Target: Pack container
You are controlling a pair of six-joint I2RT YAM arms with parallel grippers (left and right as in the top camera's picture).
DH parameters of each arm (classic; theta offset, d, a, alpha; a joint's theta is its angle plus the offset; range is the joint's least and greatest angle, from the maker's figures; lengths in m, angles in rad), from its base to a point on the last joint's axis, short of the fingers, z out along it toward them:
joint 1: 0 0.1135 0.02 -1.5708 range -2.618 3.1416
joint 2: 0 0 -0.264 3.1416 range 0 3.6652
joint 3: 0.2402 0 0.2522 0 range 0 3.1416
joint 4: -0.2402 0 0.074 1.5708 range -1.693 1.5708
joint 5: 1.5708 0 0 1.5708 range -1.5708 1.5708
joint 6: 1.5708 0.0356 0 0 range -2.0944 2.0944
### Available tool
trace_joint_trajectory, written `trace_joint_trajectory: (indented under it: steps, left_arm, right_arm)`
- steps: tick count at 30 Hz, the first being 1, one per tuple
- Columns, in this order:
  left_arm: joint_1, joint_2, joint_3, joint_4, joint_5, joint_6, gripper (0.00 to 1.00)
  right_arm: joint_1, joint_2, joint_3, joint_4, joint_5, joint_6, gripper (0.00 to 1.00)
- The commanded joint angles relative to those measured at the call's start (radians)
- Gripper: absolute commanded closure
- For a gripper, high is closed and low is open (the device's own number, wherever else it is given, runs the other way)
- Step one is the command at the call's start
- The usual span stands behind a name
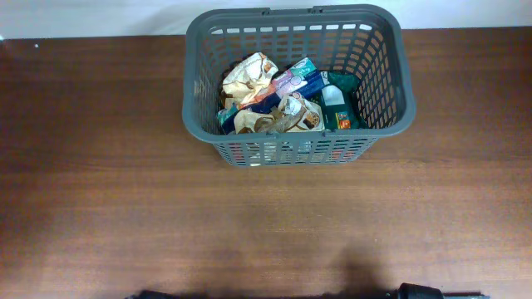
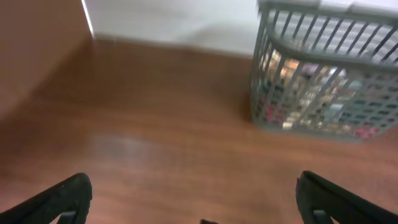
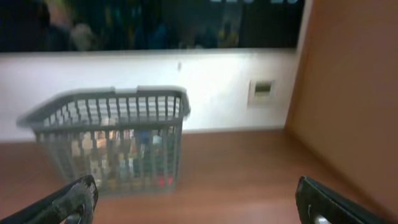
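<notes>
The container (image 1: 382,79), a large dark grey slotted basket, stands at the far middle of the brown table. Inside it lie several food packets: cream-coloured bags (image 1: 249,75), a long blue and lilac box (image 1: 287,85) and a dark green packet (image 1: 339,104). In the left wrist view the container (image 2: 323,81) is at the upper right, well beyond my left gripper (image 2: 194,193), which is open with only bare table between its fingers. In the right wrist view the container (image 3: 112,140) is at the left, ahead of my open, empty right gripper (image 3: 198,200). Overhead, both arms sit at the near edge, barely showing.
A white wall (image 1: 100,17) runs behind the table's far edge. A wooden side panel (image 3: 354,93) rises to the right of the right arm, and another one (image 2: 37,50) to the left of the left arm. A wall socket (image 3: 262,90) sits on the white wall.
</notes>
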Motion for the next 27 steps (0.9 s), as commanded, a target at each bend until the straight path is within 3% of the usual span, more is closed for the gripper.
trace_joint_trajectory:
  steps: [1,5,12,20,27]
  left_arm:
    - [0.003,0.013,-0.133,0.08,0.029,-0.075,0.01]
    - [0.003,0.013,-0.29,0.308,0.087,-0.035,0.01]
    - [0.003,0.013,-0.628,0.643,0.108,-0.034,0.01]
    - [0.003,0.013,-0.955,0.97,0.139,-0.109,0.01]
    - [0.004,0.013,-1.104,1.171,0.126,-0.108,0.01]
  right_arm:
    - [-0.007,-0.053,-0.131,-0.006,-0.059,0.022,0.01]
    - [-0.008,-0.069,-0.284,0.018,-0.13,0.066,0.01]
    - [-0.004,-0.082,-0.565,0.259,-0.337,0.114,0.01]
    - [-0.008,-0.11,-0.795,0.391,-0.285,0.113,0.01]
    - [0.002,-0.117,-0.945,0.499,-0.285,0.114,0.01]
